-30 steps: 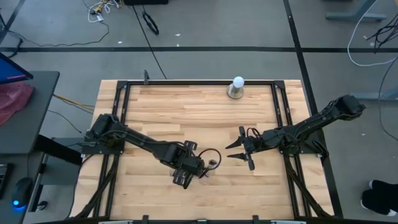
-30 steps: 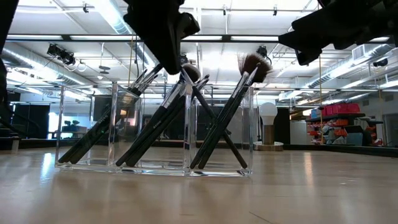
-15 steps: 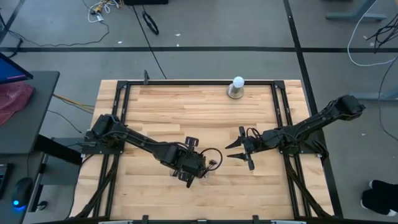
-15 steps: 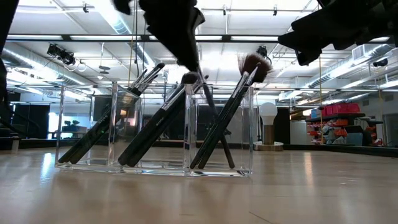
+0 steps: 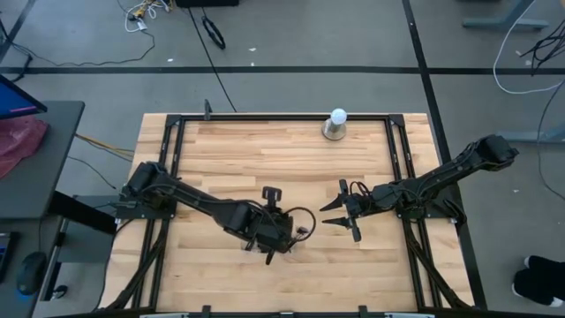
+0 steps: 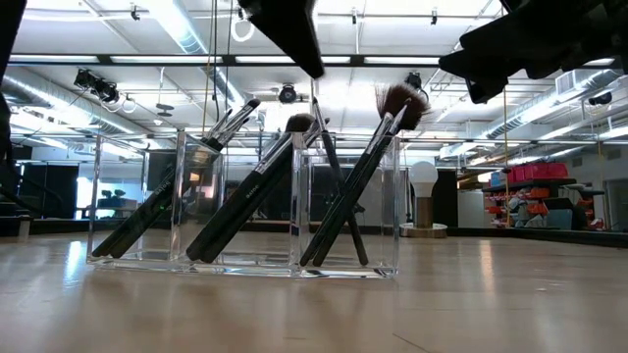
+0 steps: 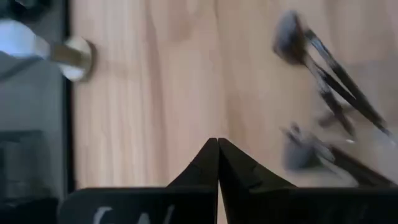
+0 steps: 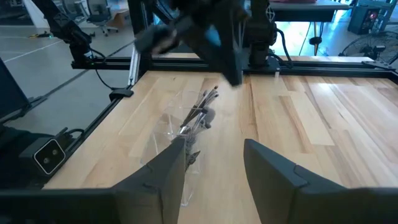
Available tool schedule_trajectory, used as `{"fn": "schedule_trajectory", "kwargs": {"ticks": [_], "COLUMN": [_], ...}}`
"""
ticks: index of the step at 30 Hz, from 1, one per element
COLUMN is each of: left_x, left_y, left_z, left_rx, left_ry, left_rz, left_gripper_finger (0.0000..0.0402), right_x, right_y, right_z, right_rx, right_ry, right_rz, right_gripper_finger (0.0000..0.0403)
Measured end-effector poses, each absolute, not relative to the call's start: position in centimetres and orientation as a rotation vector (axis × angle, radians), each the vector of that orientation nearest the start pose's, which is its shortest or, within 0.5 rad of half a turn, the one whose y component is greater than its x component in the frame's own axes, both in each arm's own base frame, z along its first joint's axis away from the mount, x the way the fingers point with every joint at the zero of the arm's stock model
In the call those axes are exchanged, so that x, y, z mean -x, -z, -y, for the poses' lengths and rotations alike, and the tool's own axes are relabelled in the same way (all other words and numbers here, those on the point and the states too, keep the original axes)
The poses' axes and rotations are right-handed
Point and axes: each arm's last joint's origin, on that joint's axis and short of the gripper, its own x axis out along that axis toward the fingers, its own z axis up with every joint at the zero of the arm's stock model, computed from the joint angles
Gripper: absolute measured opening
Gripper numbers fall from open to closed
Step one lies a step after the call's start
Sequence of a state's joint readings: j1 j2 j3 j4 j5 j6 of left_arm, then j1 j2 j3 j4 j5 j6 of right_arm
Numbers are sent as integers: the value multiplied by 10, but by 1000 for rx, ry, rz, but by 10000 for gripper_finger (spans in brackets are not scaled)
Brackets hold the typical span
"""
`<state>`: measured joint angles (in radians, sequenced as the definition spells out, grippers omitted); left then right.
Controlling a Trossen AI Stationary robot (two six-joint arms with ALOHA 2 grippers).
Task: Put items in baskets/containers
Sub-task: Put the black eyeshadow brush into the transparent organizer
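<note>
I hold the left gripper (image 7: 217, 163) pinched together and empty above the clear tray (image 6: 245, 263), where the brushes (image 6: 257, 186) lean in its compartments, while the right gripper (image 8: 211, 163) waits nearby, fingers apart.

A clear, see-through plastic organiser with three upright compartments (image 6: 294, 206) stands on the wooden bench (image 6: 491, 304). Slim dark-handled makeup brushes with tufted tips (image 6: 260, 191) lean tilted in every compartment, bristles up. The fluffiest brown tuft rises above the rim at one end.
</note>
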<state>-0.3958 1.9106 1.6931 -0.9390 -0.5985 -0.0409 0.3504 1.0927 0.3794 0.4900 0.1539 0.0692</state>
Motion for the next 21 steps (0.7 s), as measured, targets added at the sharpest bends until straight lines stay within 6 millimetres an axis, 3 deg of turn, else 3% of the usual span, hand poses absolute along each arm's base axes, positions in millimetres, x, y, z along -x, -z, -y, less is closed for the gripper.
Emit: {"fn": "schedule_trajectory", "kwargs": {"ticks": [3,7,16,21], "left_x": [-369,-374,-389,-397], "left_y": [-281,-270,-244,-245], "left_z": [135,133,136,138], "left_rx": [-394,-283,-327,-324], "left_ry": [-119,-26,1,16], "left_rz": [-1079,-1152,-1178,-1103], "left_gripper_finger": [3,3,5,7], "right_x": [-205,-205,-205,-205], "right_y": [-202,-202,-202,-202], "right_z": [-70,-70,-70,-70], "right_rx": [-13,-13,-11,-11], "right_ry": [-188,-188,-188,-189], "right_rz": [-223,-223,-221,-222], "right_gripper_finger": [167,167,167,167]}}
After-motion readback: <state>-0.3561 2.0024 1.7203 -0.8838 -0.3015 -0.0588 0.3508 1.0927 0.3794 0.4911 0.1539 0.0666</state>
